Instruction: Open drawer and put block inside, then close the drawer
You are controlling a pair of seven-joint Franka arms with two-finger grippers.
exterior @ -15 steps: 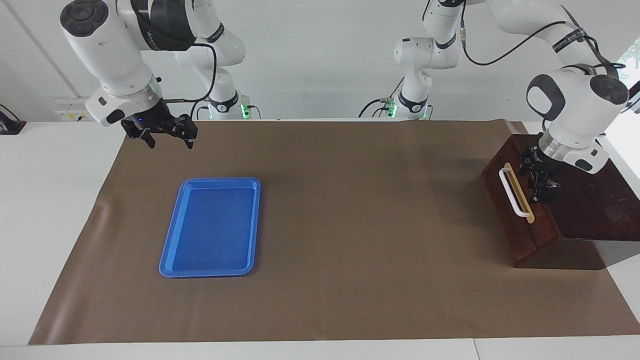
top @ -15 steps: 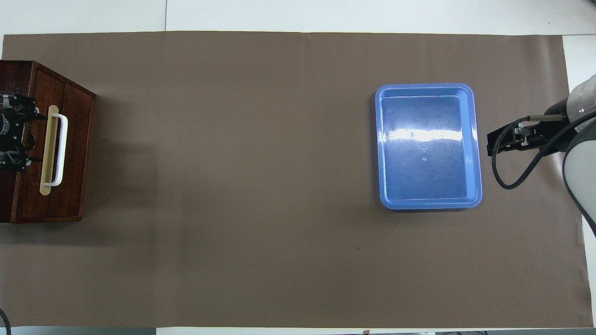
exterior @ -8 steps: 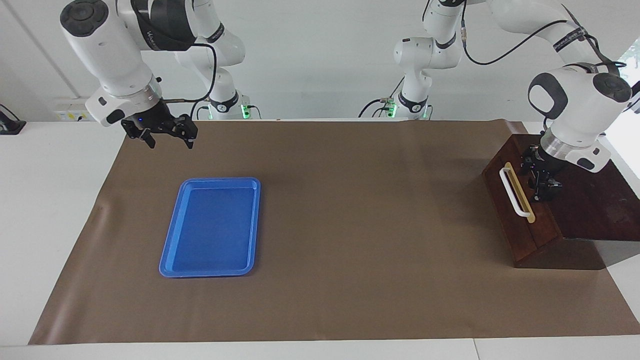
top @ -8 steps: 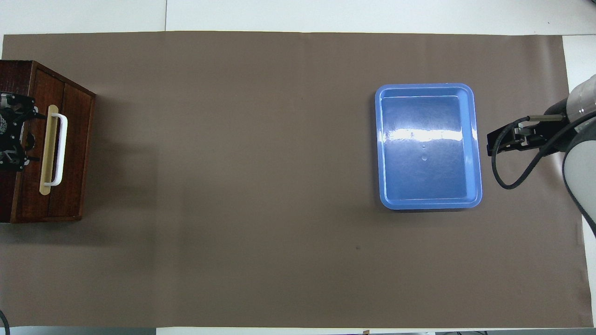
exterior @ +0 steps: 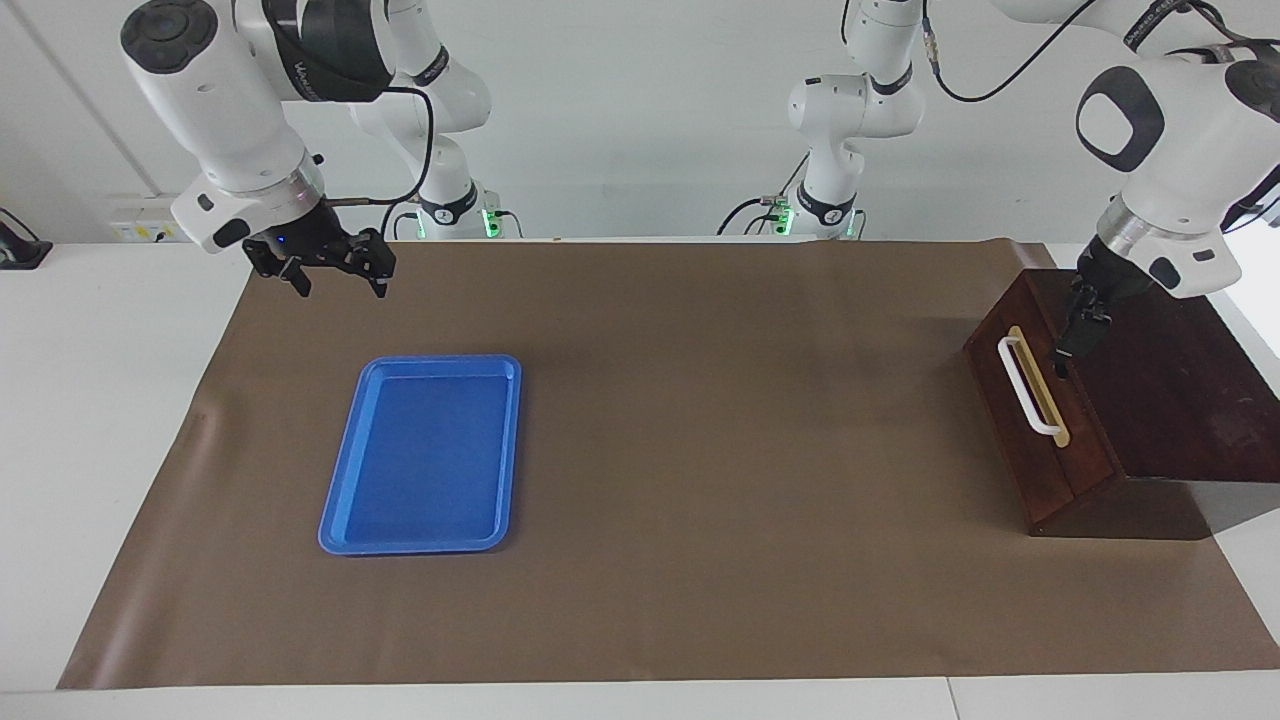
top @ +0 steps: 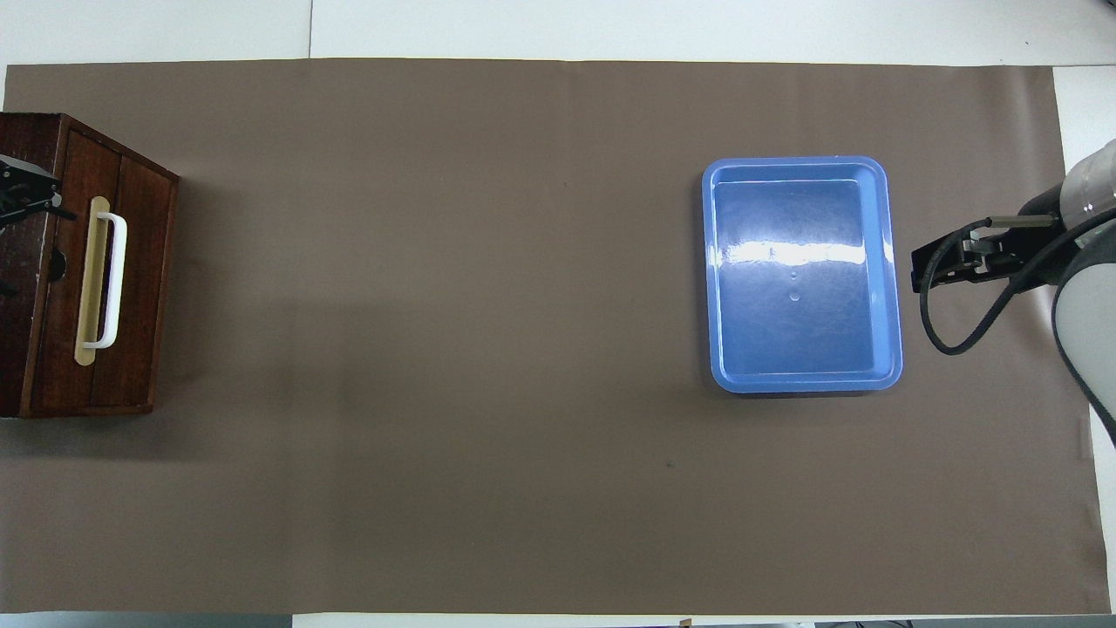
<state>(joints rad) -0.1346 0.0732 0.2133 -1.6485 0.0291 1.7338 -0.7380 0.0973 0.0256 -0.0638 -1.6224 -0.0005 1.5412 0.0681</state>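
Dark glossy wooden drawer (exterior: 1040,420); white bar handle (exterior: 1027,386)

Just a flat blue tray (exterior: 420,455) sitting empty on the brown mat (exterior: 700,420) covering the white counter (exterior: 100,400), toward the right arm's end.

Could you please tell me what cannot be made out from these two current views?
- The block: in neither view; whether it lies inside the closed drawer cannot be told, its wooden front hides the interior.
- Left tool: nearly cut off by the overhead view's edge; seen edge-on over the cabinet top in the facing view.
- Right tool: in the overhead view, partly hidden under its own cable beside the blue tray.
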